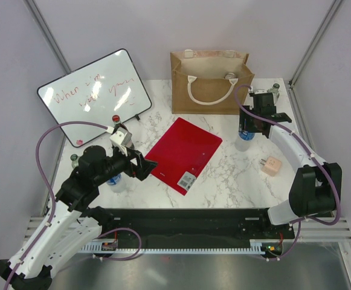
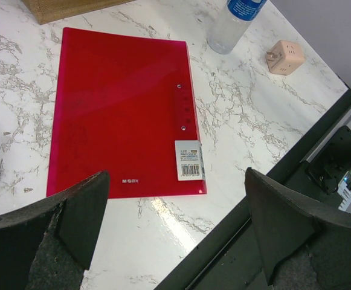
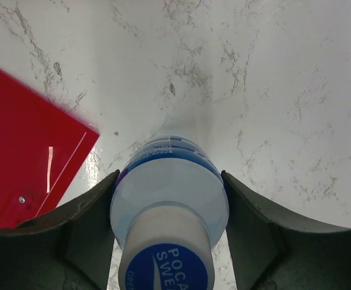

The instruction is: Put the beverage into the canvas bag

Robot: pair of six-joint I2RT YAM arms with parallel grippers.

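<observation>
The beverage is a clear bottle (image 1: 245, 141) with a blue label and a blue and white cap. It stands on the marble table, right of the red folder. My right gripper (image 3: 169, 178) comes down over it, with both fingers pressed on its shoulders (image 3: 169, 202). The canvas bag (image 1: 210, 81) stands open at the back of the table, just behind and left of the bottle. My left gripper (image 2: 175, 181) is open and empty, held high above the table near the folder's corner. The bottle also shows at the top of the left wrist view (image 2: 232, 24).
A red folder (image 1: 184, 154) lies mid-table. A whiteboard (image 1: 93, 96) leans at the back left. A peach cube plug (image 1: 271, 165) sits right of the folder. A second bottle (image 1: 116, 181) and a red-capped one (image 1: 116, 119) stand near my left arm.
</observation>
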